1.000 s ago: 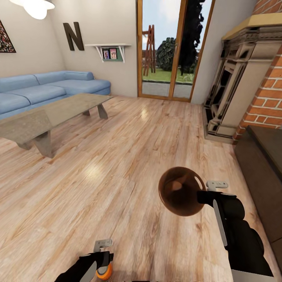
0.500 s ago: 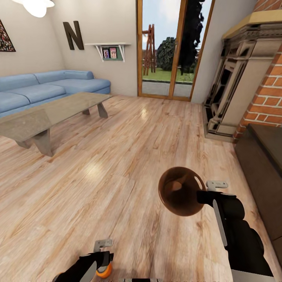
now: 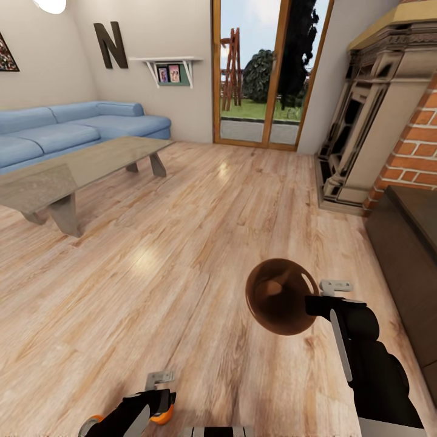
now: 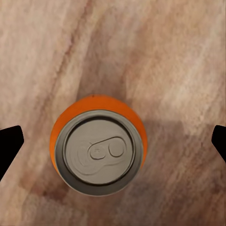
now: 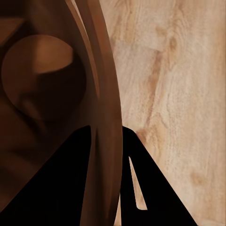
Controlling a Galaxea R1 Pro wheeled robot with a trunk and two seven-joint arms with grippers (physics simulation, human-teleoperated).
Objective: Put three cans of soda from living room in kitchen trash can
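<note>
Right end effector (image 3: pixel 315 301) at the lower right of the head view, closed on the rim of the tash can (image 3: pixel 281 296); in the right wrist view the dark fingers (image 5: pixel 89 179) clamp the brown wall of the tash can (image 5: pixel 56 94), one inside and one outside. Tash can held off the wood floor (image 3: pixel 200 243), tilted so its open mouth faces the camera, glossy brown inside.

Left end effector (image 3: pixel 159 397) at the bottom edge of the head view, left of centre, with an orange can of soda (image 3: pixel 162 416) on the floor below its open fingers. In the left wrist view, can of soda (image 4: pixel 99 146) seen from above, silver top with pull tab, in the middle of the frame; black fingertips (image 4: pixel 9 146) at the far left and right edges, well apart from the can there. How far open: wide.

Farther out, glass coffee bench (image 3: pixel 73 173) at middle left, blue corner sofa (image 3: pixel 79 124) behind it, big letter N (image 3: pixel 110 44) on the wall at upper left. Glass door (image 3: pixel 261 73) at top centre, brick fireplace (image 3: pixel 388 121) at right.
</note>
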